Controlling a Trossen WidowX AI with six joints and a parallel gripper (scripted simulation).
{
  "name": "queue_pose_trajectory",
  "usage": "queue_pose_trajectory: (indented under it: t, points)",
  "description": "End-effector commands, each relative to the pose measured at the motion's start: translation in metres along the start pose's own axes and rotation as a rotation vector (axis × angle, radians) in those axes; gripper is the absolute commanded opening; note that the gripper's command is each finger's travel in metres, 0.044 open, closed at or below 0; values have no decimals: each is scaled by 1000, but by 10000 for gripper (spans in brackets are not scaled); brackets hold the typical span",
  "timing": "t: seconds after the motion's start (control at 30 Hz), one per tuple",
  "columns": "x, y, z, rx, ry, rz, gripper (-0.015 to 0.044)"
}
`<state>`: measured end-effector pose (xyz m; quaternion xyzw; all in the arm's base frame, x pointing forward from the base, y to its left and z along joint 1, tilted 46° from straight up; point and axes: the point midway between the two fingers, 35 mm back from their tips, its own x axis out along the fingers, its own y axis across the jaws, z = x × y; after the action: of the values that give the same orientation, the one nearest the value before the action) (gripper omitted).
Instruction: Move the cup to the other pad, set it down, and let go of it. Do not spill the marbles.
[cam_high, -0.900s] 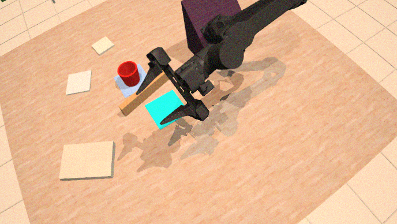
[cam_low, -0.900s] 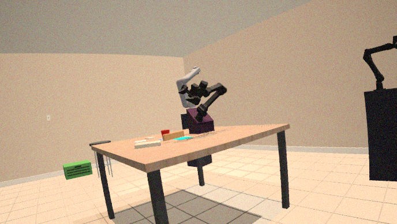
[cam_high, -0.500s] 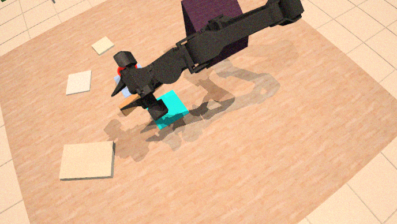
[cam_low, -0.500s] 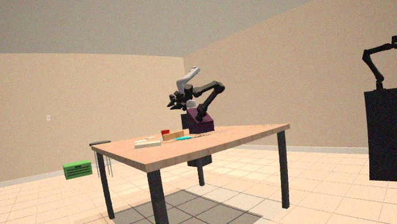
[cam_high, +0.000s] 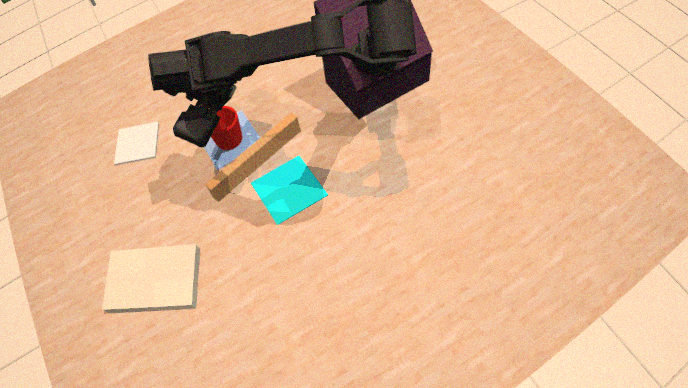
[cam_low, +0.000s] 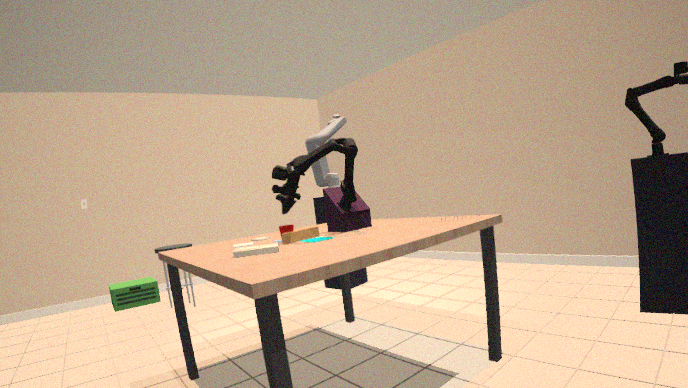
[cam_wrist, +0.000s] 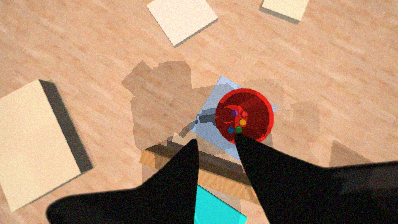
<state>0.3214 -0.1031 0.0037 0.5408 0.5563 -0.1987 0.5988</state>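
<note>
The red cup stands upright on the pale blue pad. Several coloured marbles lie inside it. The cyan pad has nothing on it and lies across the wooden bar from the cup. My gripper is partly open and empty, in the air above the cup's side of the bar. In the wrist view the right fingertip overlaps the cup's rim, and the cup is not between the fingers.
A low wooden bar stands between the two pads. A thick cream slab and a small pale tile lie on the table. Another small cream block shows at the wrist view's top edge.
</note>
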Motion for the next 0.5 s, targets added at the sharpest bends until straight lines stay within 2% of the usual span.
queue_pose_trajectory:
  t: [0.0,0.07,0.17,0.47]
  points:
    - [23,-44,-3,382,234,-57,148]
    - [30,-61,-6,555,335,-82,148]
    - [36,-70,-5,671,403,-97,148]
    - [37,-71,-4,679,407,-98,148]
